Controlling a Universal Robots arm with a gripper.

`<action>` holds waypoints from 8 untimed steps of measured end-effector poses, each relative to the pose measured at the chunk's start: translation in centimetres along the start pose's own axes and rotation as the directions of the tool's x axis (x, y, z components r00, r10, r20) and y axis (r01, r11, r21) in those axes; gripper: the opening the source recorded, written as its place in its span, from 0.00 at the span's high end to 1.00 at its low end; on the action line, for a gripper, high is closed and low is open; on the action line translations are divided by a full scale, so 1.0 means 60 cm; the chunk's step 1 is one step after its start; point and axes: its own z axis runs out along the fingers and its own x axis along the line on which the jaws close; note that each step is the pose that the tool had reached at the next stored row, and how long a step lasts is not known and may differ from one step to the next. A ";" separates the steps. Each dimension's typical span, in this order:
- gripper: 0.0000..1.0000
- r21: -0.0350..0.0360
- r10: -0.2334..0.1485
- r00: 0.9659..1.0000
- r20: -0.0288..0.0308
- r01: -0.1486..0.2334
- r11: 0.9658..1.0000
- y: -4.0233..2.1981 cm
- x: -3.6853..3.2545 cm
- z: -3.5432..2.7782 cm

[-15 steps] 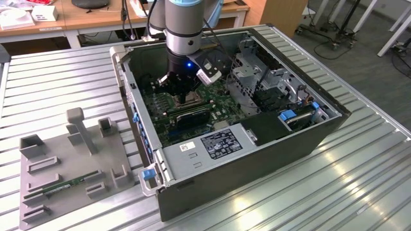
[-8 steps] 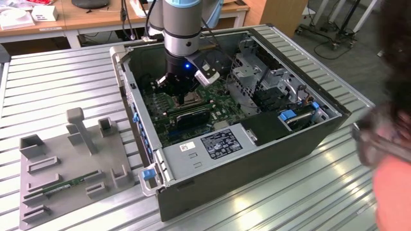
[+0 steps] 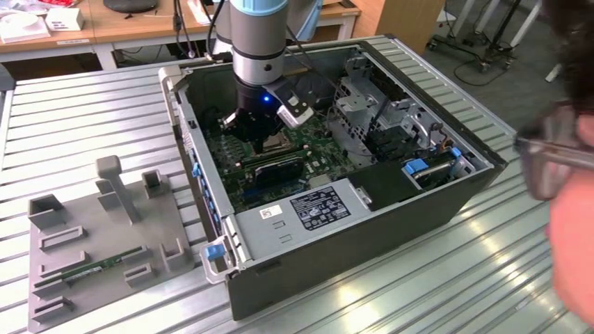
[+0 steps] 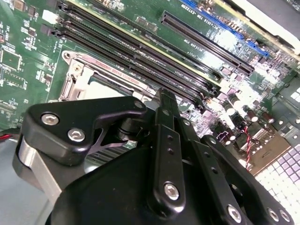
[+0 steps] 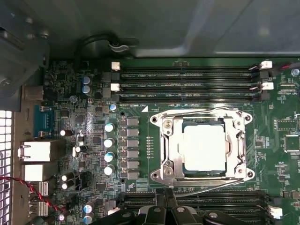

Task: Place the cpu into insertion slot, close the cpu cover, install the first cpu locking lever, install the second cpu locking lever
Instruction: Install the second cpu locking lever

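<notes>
Probably robotics lab: slatted metal workbench [image 3: 83,125], opened computer case [image 3: 371,209], wooden desks [image 3: 139,24] behind.

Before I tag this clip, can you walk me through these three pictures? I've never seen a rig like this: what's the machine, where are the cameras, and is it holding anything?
The exterior view looks down on an open computer case lying on a slatted metal table. A robot arm reaches into the case; its black gripper hangs over the green motherboard. A grey parts fixture lies at the exterior view's left.

Two cameras ride near the arm's wrist. The first wrist view looks straight down on the board: the cpu sits in the insertion slot, and the cpu cover lies closed around it. The second wrist view looks past the gripper's black linkage at the board. I see nothing held.
</notes>
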 end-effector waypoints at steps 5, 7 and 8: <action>0.89 0.000 0.000 1.000 0.000 0.000 1.000 0.000 0.001 0.001; 0.89 0.000 0.000 1.000 0.000 0.000 1.000 0.000 0.001 0.002; 0.89 0.000 0.000 1.000 0.000 0.000 1.000 0.000 0.001 0.002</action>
